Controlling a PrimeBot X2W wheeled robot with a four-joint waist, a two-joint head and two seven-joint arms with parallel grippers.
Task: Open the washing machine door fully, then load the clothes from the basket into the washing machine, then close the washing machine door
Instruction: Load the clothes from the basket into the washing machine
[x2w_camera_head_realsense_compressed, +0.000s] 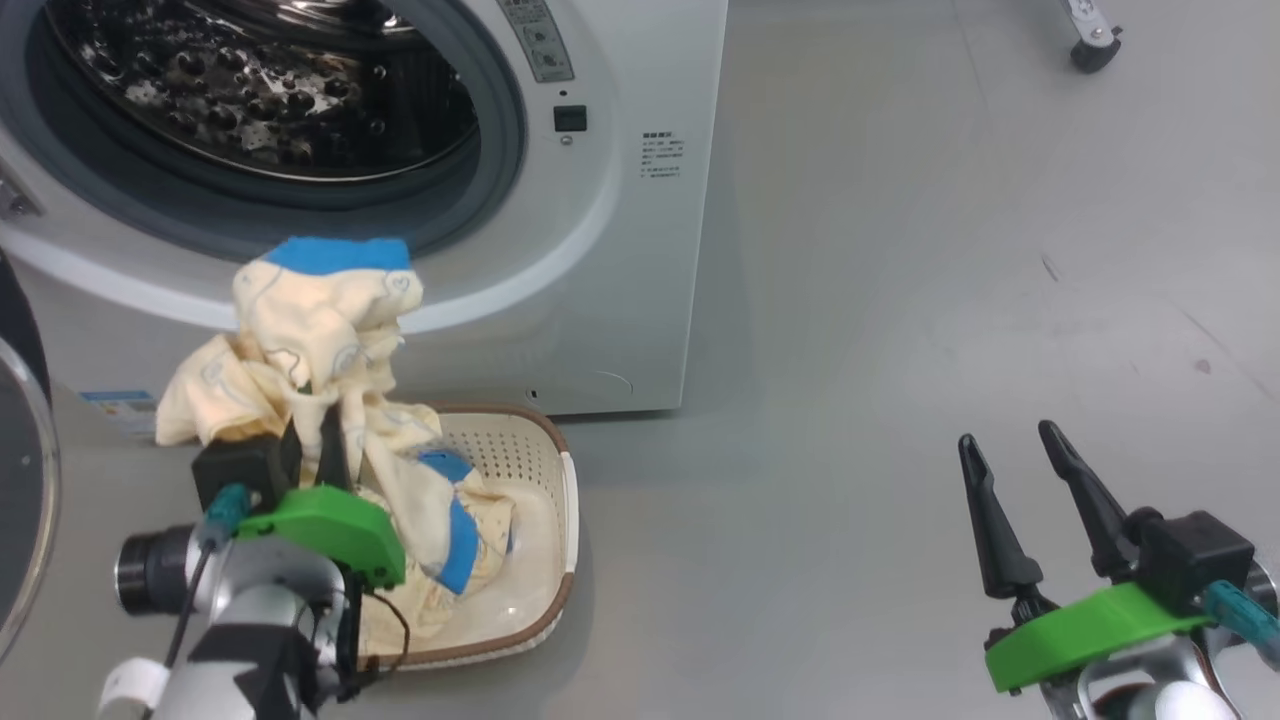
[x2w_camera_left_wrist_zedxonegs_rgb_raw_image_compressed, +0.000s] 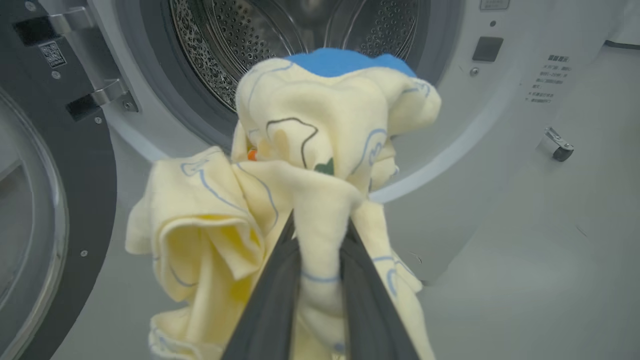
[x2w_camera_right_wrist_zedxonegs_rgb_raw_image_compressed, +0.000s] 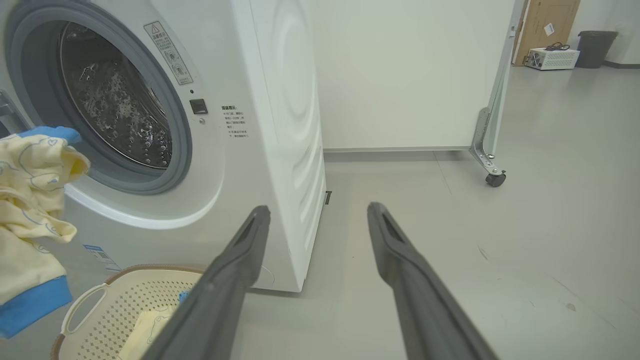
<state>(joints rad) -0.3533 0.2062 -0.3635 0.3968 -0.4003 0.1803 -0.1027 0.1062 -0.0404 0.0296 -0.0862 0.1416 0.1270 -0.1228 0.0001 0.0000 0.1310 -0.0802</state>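
Observation:
My left gripper is shut on a bunch of cream-yellow clothes with blue trim, held up above the basket and in front of the washing machine. In the left wrist view the dark fingers pinch the clothes before the steel drum. More cream and blue cloth lies in the basket. The washing machine door stands swung open at the far left, also the door. My right gripper is open and empty over bare floor at the lower right; right gripper.
The washer's open mouth with its grey gasket faces me. A caster wheel of a mobile partition stands at the upper right, also the caster. Grey floor spreads to the right of the machine.

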